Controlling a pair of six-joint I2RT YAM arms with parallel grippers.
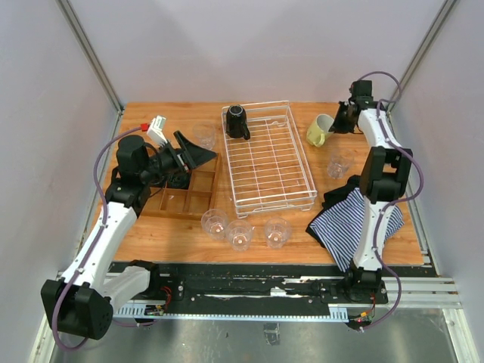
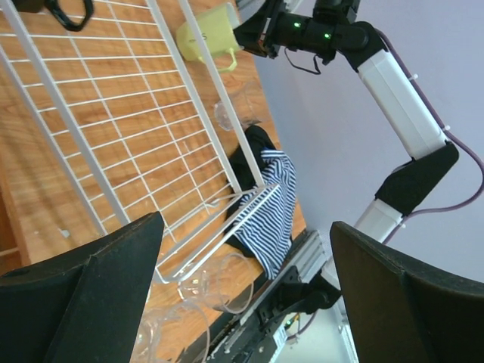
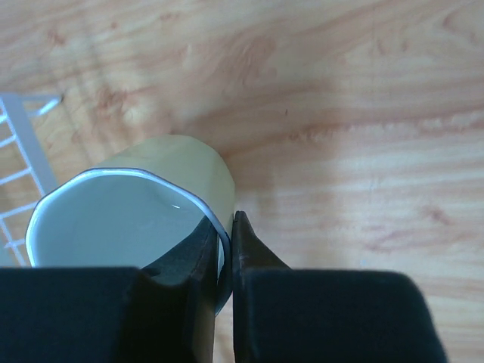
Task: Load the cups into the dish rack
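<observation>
Right gripper point(image 3: 224, 240) was clamped onto the rim wall of the yellow-green mug point(image 3: 155, 193), one finger inside the mouth, the other pressed on the outside, only the thin wall between them. Mug was tipped with its mouth toward the gripper and sat outside the dish rack point(image 1: 302, 147), just beside its far right corner, over the bare table point(image 1: 151, 238); couldn't tell if it touched the wood. Handle was on the side toward the front of the table. Left gripper point(image 1: 200, 150) hung spread wide with nothing between the fingers, over the far end of the wooden tray point(image 1: 189, 198) left of the rack, pointing toward the rack. Black mug point(image 1: 237, 121) stood inside the rack at the far left corner; the rest of the grid was bare wire. Tumblers: three in a row point(image 1: 240, 234) on the table just in front of the rack's near edge, one point(image 1: 338, 165) right of the rack between the mug and the striped cloth point(image 1: 349, 219), one point(image 1: 203, 136) just left of the rack's far end, near the left fingers. All five tumblers were outside the rack, upright as far as visible
</observation>
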